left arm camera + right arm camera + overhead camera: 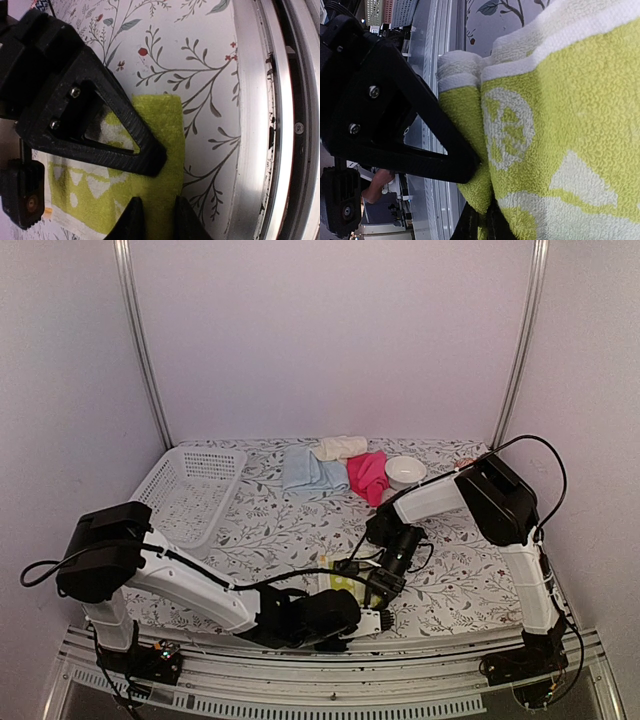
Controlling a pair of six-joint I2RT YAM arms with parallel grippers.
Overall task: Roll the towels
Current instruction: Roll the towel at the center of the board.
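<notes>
The yellow-green towel (343, 578) with its white pattern lies near the table's front edge, between my two grippers. My left gripper (362, 620) comes in low from the left. In the left wrist view its tips (159, 222) stand close together with the towel's (172, 130) edge strip between them. My right gripper (383, 590) reaches down from the right. In the right wrist view it (482, 227) is shut on a fold of the towel (570, 125), whose edge is raised and doubled over. The hot pink (367, 475), light blue (310, 472) and cream (340, 447) towels lie at the back.
A white plastic basket (190, 490) stands at the back left. A white bowl (405, 471) sits beside the pink towel. The metal front rail (260, 125) runs close to the yellow-green towel. The table has a floral covering (280, 530).
</notes>
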